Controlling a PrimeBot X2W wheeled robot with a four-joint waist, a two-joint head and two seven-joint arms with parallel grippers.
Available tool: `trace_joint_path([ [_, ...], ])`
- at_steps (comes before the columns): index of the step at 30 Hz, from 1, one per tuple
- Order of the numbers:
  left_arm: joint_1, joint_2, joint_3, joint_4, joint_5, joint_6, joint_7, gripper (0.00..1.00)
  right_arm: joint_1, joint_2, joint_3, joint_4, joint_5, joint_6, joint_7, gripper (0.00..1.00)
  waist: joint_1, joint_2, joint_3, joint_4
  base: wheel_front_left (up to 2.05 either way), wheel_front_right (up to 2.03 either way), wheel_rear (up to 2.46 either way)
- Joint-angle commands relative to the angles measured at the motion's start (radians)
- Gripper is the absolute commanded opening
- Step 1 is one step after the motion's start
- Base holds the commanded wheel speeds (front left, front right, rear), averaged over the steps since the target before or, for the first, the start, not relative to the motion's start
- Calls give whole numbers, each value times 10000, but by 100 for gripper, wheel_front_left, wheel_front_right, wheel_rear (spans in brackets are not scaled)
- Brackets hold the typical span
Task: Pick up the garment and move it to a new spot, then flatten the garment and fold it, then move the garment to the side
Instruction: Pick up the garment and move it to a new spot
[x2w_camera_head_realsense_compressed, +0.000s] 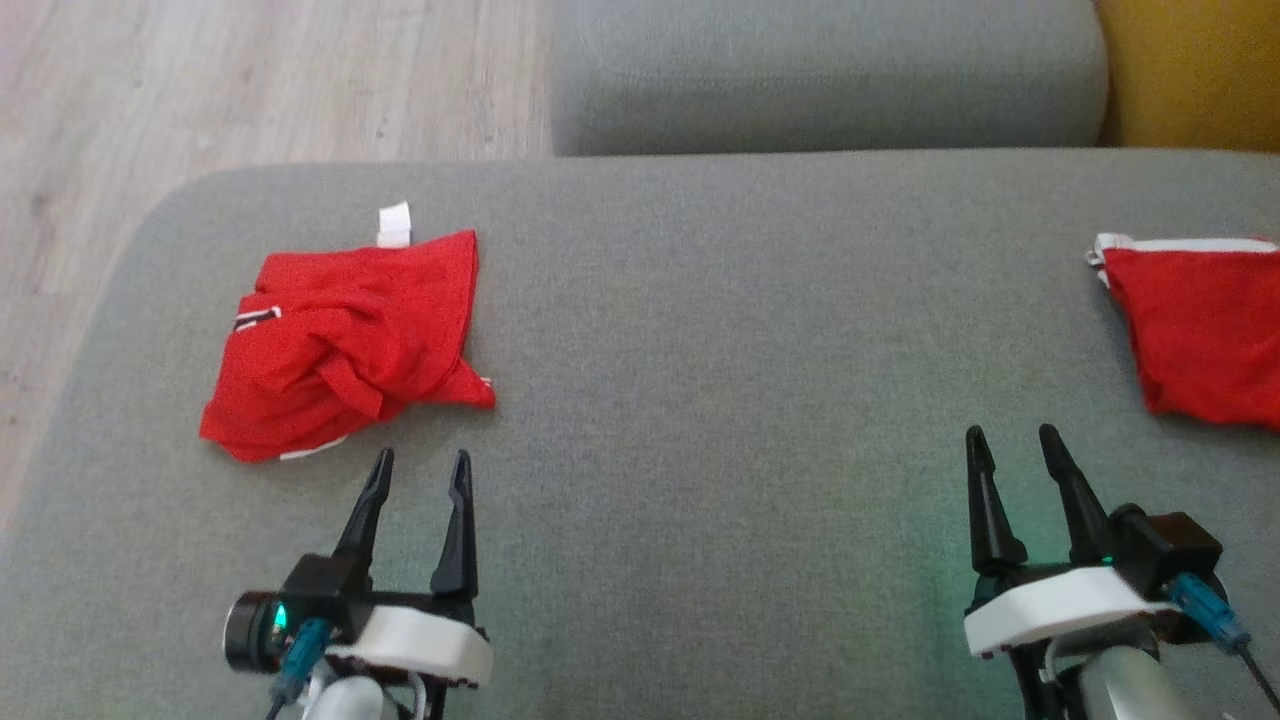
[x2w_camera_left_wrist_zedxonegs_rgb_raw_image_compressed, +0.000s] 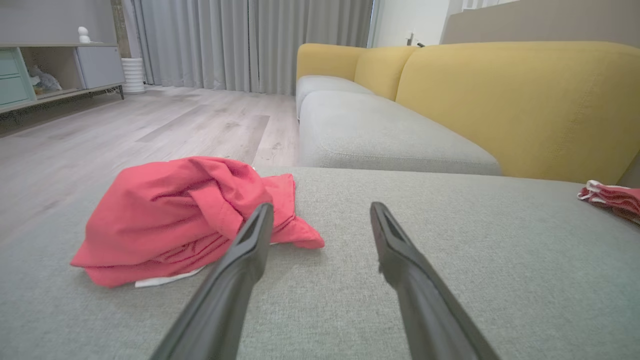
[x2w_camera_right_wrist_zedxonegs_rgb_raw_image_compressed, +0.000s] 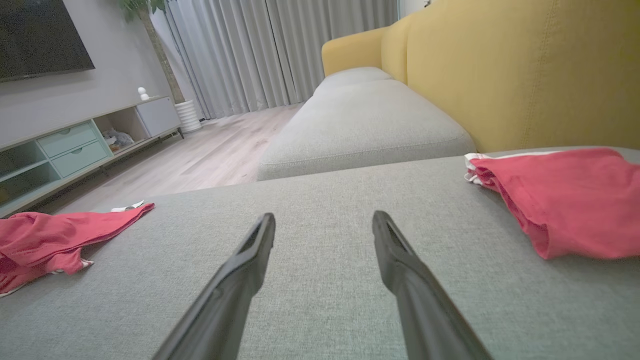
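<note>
A crumpled red garment (x2w_camera_head_realsense_compressed: 345, 345) with white trim and a white tag lies on the grey cushion (x2w_camera_head_realsense_compressed: 700, 350) at the left. My left gripper (x2w_camera_head_realsense_compressed: 420, 470) stands open just in front of its near edge, touching nothing. From the left wrist, the garment (x2w_camera_left_wrist_zedxonegs_rgb_raw_image_compressed: 185, 215) sits left of the fingertips (x2w_camera_left_wrist_zedxonegs_rgb_raw_image_compressed: 262, 215). A second red garment (x2w_camera_head_realsense_compressed: 1200, 330), folded flat, rests at the right edge. Open and empty, my right gripper (x2w_camera_head_realsense_compressed: 1010, 445) is to the left of it. The right wrist view has the folded garment (x2w_camera_right_wrist_zedxonegs_rgb_raw_image_compressed: 565, 200) at right and the crumpled one (x2w_camera_right_wrist_zedxonegs_rgb_raw_image_compressed: 55, 235) at far left.
Another grey seat cushion (x2w_camera_head_realsense_compressed: 830, 75) lies beyond, with a yellow backrest (x2w_camera_head_realsense_compressed: 1190, 70) at the right. Wood floor (x2w_camera_head_realsense_compressed: 200, 90) borders the cushion's left edge. A low cabinet (x2w_camera_right_wrist_zedxonegs_rgb_raw_image_compressed: 75, 145) and grey curtains (x2w_camera_right_wrist_zedxonegs_rgb_raw_image_compressed: 280, 50) stand across the room.
</note>
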Motion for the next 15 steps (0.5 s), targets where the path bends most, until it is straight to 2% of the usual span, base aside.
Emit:
trace_joint_path([
  [1, -642, 20, 314, -342, 207, -100, -95, 100, -442, -44, 302, -376, 41, -17, -132, 100, 0, 0, 299, -56, 0, 0, 0],
  [5, -1728, 206, 74, 23, 527, -422, -74, 100, -697, -44, 405, -522, 13, -17, -132, 100, 0, 0, 992, -201, 0, 0, 0],
  [8, -3185, 550, -218, 469, 805, -785, 464, 100, -1017, -44, 485, -617, 0, -17, -132, 100, 0, 0, 1600, -348, 0, 0, 0],
  [9, -3185, 550, -218, 469, 805, -785, 464, 100, -1017, -44, 485, -617, 0, -17, -132, 100, 0, 0, 1600, -348, 0, 0, 0],
  [13, -5333, 1178, -622, 1343, 862, -1214, 2168, 100, -1505, -44, 642, -766, 49, -17, -133, 100, 0, 0, 2398, -663, 0, 0, 0],
  [15, -6253, 1386, -713, 1869, 491, -1317, 3129, 100, -1693, -44, 694, -819, 146, -17, -133, 100, 0, 0, 2699, -826, 0, 0, 0],
])
